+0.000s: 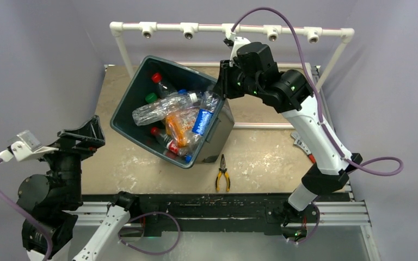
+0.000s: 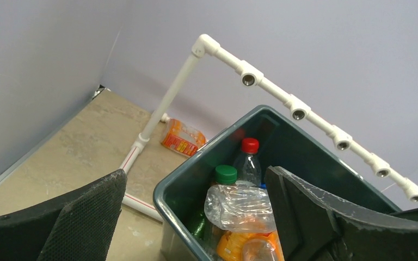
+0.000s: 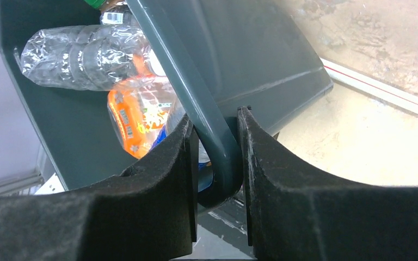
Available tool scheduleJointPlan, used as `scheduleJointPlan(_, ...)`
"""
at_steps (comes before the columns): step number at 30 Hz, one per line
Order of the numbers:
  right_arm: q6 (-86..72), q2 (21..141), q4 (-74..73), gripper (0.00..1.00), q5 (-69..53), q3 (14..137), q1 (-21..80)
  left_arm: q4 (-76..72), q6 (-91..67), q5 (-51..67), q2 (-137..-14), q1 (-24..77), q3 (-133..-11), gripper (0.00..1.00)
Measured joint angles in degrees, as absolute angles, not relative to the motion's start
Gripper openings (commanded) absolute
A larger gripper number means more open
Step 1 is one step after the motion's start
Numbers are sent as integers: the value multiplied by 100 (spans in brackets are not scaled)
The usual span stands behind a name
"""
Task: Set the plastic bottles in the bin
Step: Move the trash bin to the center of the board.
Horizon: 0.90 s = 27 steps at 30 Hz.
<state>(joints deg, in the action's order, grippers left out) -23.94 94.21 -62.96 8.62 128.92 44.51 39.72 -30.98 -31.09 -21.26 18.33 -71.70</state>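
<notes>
My right wrist view shows the right gripper [image 3: 216, 122] pinching the rim of the one dark teal rectangular plastic bin [image 3: 283, 60] at mid-table. Only the left wrist view, its left gripper [image 2: 195, 173] spread wide, shows one orange bottle [image 2: 182, 137] lying by the wall [image 2: 158, 54]. From above I count at least six plastic bottles [image 1: 166, 109] in the bin.

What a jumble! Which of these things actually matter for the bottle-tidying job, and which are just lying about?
Part of the job: the bin, gripped at its rim by the right gripper; the plastic bottles inside it; what looks like an orange bottle lying outside it.
Just lying about: the yellow-handled pliers; the white pipe frame.
</notes>
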Motion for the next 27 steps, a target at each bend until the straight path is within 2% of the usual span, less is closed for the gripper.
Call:
scheduleJointPlan(15,-2436,8331,-6082,0,746,11483,3935,3430,-2897,-2663,-2530,1828,-6410,99)
scheduleJointPlan(23,-2349,7909,-5931,0,740,11028,3876,3393,-1761,-1347,-4390,1813,-7402,98)
scheduleJointPlan(27,-2338,7824,-5870,0,735,10927,3863,3435,-1369,-952,-5028,1817,-7579,92)
